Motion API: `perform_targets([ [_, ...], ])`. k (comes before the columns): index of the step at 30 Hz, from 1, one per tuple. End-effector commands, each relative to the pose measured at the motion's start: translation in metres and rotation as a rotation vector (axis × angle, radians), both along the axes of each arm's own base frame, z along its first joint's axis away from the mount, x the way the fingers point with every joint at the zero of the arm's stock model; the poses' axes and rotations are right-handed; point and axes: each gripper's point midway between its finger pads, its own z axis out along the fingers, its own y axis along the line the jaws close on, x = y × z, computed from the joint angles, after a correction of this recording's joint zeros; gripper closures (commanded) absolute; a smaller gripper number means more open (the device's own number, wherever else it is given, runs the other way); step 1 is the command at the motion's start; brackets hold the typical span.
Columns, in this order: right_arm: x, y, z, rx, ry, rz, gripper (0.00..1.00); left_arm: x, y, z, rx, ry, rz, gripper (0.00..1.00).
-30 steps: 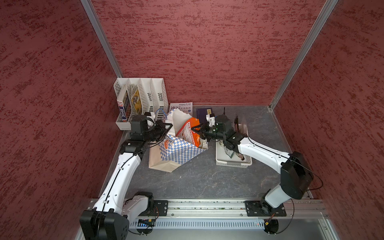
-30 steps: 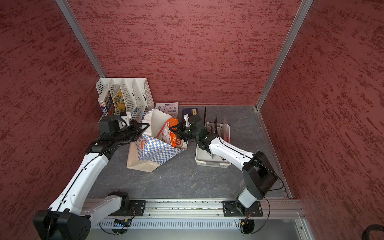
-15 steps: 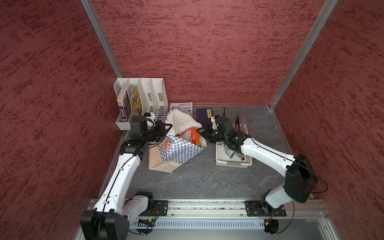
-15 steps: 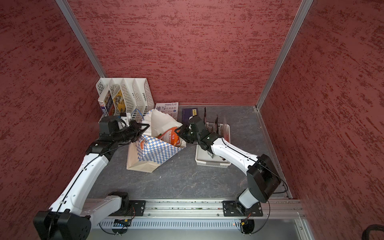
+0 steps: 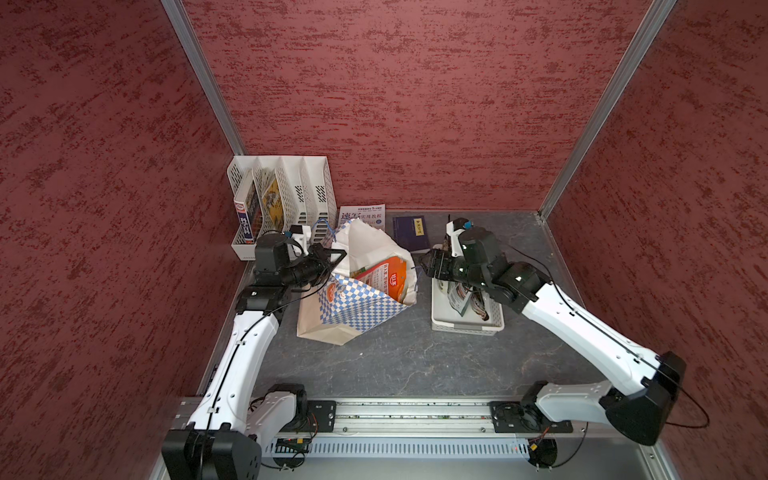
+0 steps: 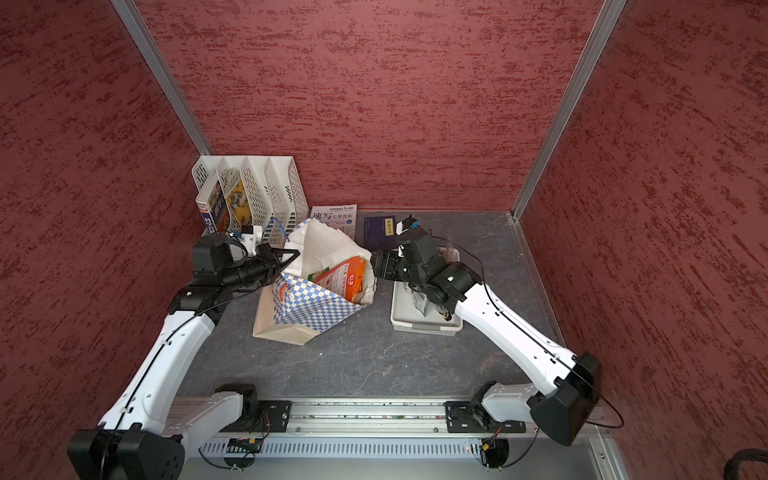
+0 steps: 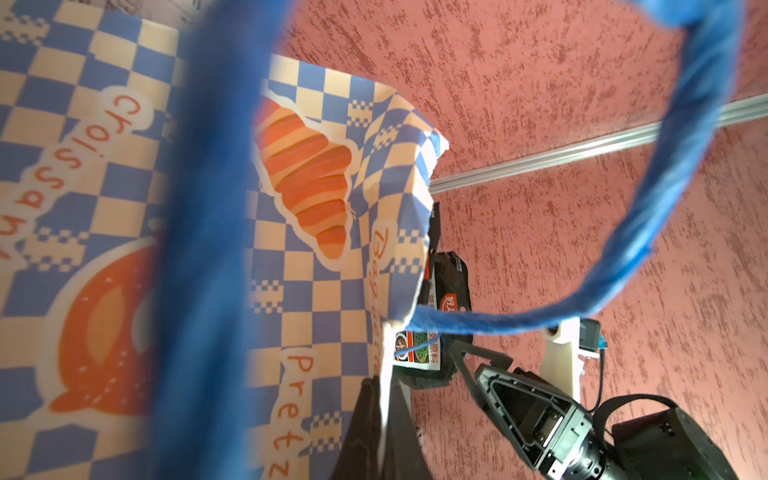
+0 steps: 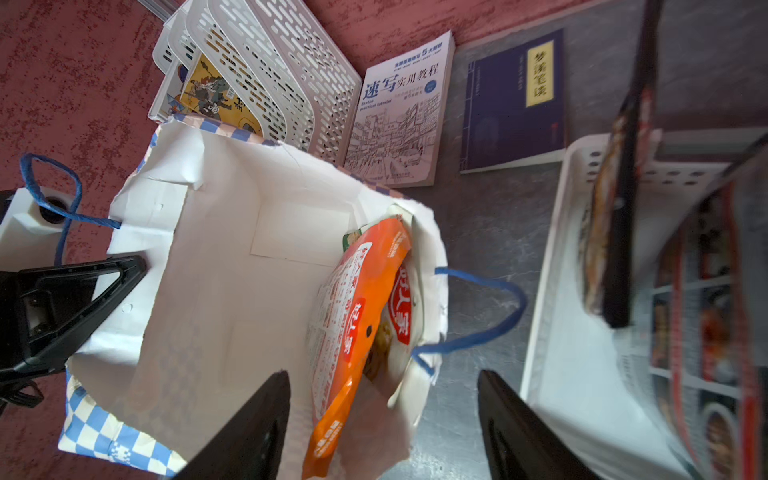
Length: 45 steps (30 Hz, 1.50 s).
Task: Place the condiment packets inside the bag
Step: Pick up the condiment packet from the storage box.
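- White file rack [image 5: 291, 187], upper left, out of the way.
- Left gripper [image 5: 335, 257] clamped on bag [image 5: 353, 303] rim, centre-left, propping mouth wide.
- Orange packet [image 5: 384, 276] inside bag, centre: at least one done.
- Right gripper [image 5: 430, 266] jaws apart, empty, just right of bag.
- Basket [image 5: 465, 329], right: more packets [image 5: 461, 297] left; blue cord handle [image 8: 469, 276] droops by mouth.
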Motion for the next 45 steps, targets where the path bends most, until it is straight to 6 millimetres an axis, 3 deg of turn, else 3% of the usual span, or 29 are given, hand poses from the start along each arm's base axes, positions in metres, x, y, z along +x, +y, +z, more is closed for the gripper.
perform_targets([
  [1, 0.001, -0.046, 0.005, -0.203, -0.043, -0.106, 0.24, -0.012, -0.008, 0.03, 0.007, -0.146, -0.088, 1.0],
  [12, 0.051, -0.04, -0.013, -0.274, 0.005, -0.15, 0.29, -0.01, -0.004, 0.024, -0.002, -0.118, -0.062, 1.0],
  [18, 0.089, -0.046, -0.032, -0.34, 0.039, -0.211, 0.36, -0.011, -0.005, 0.027, -0.007, -0.128, -0.07, 1.0],
  [24, 0.113, -0.052, -0.063, -0.395, 0.097, -0.247, 0.39, -0.013, -0.007, 0.025, -0.012, -0.121, -0.084, 1.0],
  [32, 0.124, -0.048, -0.107, -0.407, 0.183, -0.234, 0.42, -0.014, -0.008, 0.024, -0.013, -0.12, -0.089, 1.0],
  [37, 0.122, -0.055, -0.125, -0.429, 0.209, -0.257, 0.49, -0.015, -0.007, 0.025, -0.012, -0.123, -0.087, 1.0],
  [45, 0.117, -0.065, -0.159, -0.411, 0.28, -0.265, 0.48, -0.014, -0.007, 0.025, -0.016, -0.121, -0.084, 1.0],
])
